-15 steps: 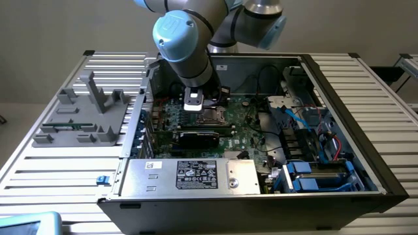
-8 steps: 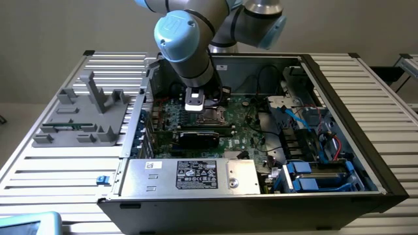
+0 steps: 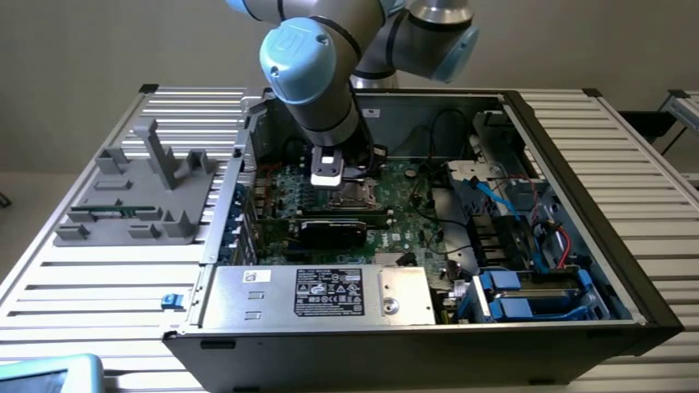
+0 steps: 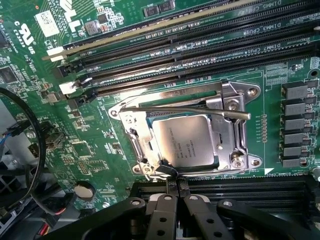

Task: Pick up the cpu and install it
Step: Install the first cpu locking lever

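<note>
Wrist view shows one cpu [image 4: 187,141] seated in the metal socket frame [image 4: 235,125] on the green motherboard [image 4: 100,145] (one lever rod crosses above it). One gripper [image 4: 176,192] hangs just beside the socket, jaws closed together, holding nothing. Exterior view: the arm [image 3: 311,74] reaches down at a tilt into the computer case [image 3: 568,205].

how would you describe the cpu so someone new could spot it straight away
Start at the open computer case and its green motherboard. Beside the long black memory slots sits a silver metal socket frame with a thin lever across it. The cpu is the flat square chip with a silvery-grey top inside that frame, just ahead of the hand.
</note>
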### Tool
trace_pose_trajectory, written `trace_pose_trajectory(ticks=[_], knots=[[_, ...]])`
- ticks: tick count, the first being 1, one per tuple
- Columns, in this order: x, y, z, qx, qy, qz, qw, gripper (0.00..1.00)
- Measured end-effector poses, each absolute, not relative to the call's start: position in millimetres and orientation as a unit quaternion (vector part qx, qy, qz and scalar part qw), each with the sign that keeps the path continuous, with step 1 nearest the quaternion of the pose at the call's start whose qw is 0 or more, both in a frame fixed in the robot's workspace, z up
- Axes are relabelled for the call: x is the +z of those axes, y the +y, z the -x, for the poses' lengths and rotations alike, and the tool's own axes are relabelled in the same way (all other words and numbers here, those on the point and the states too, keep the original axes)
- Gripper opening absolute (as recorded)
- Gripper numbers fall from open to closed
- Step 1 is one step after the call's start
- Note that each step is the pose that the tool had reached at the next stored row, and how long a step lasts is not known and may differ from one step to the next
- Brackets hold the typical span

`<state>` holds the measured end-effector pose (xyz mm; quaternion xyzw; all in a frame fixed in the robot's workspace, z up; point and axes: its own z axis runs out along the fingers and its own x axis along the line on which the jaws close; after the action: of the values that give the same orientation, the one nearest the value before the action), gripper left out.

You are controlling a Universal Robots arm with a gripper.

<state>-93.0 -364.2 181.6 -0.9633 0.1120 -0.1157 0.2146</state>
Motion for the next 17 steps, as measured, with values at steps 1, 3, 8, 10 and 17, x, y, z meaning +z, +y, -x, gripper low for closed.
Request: trace_pose_trajectory(ticks=[1,3,8,10,17], knots=[[181.6,-364.2,92.5,-0.116,0.112,0.963,0.215,0.12],[181.6,-364.2,91.4,-0.116,0.112,0.963,0.215,0.12],[181.6,-364.2,89.5,-0.116,0.112,0.963,0.215,0.12],[181.6,-364.1,89.5,-0.116,0.112,0.963,0.215,0.12],[181.6,-364.2,90.1,-0.116,0.112,0.963,0.215,0.12]])
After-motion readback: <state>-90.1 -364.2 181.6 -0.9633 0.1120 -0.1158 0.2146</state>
